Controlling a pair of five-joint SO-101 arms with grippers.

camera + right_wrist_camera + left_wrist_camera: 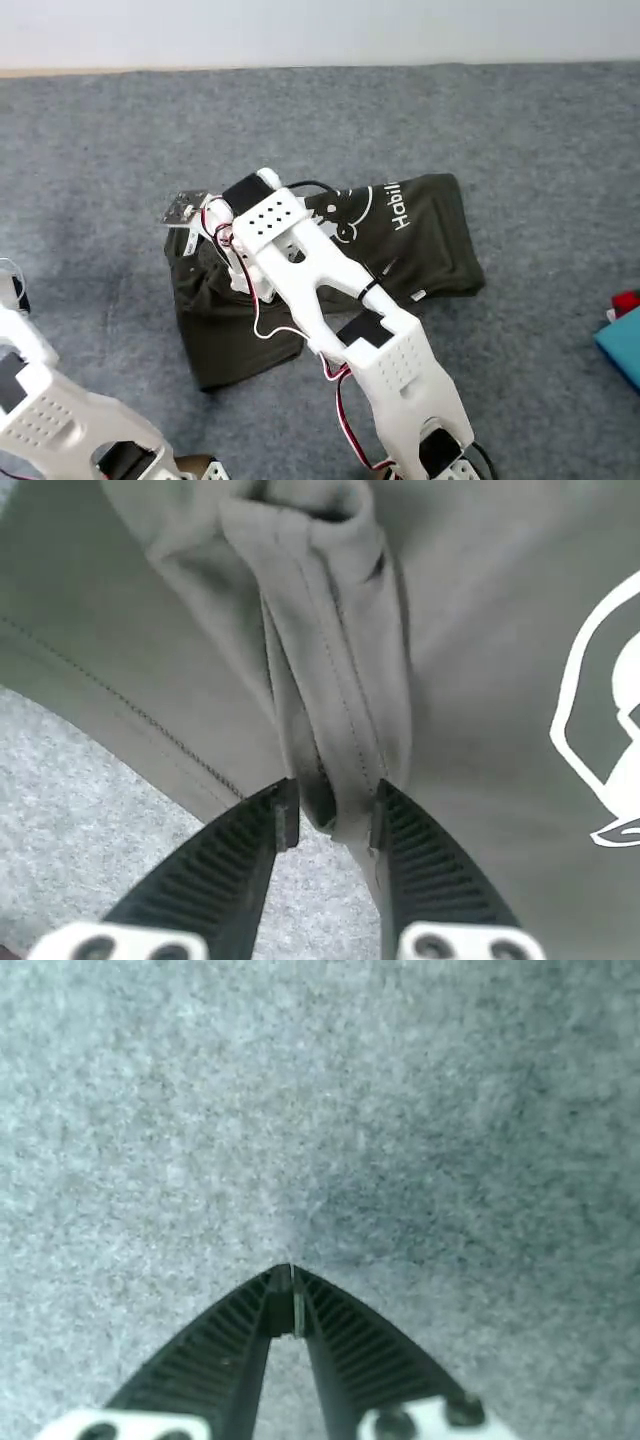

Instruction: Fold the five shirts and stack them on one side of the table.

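**Right claw straddles a fold of the dark shirt**

A dark olive shirt lies rumpled on the grey table cover, with its white print facing up. From above, the right arm stretches across the shirt and hides part of it, so the claw itself is hard to make out there. The right wrist view fills that gap. The right claw is part open around a raised, stitched fold of the shirt, one finger on each side of the ridge, at the cloth's edge where the grey cover begins. The print sits off to one side of that fold.

The left arm stands well apart from the shirt, at the near corner of the table. Its own camera shows the left claw clenched, fingertips touching and holding nothing, just above bare grey cover.

Only the high view takes in a blue thing and a red thing at the table's edge, on the side of the shirt away from the left arm
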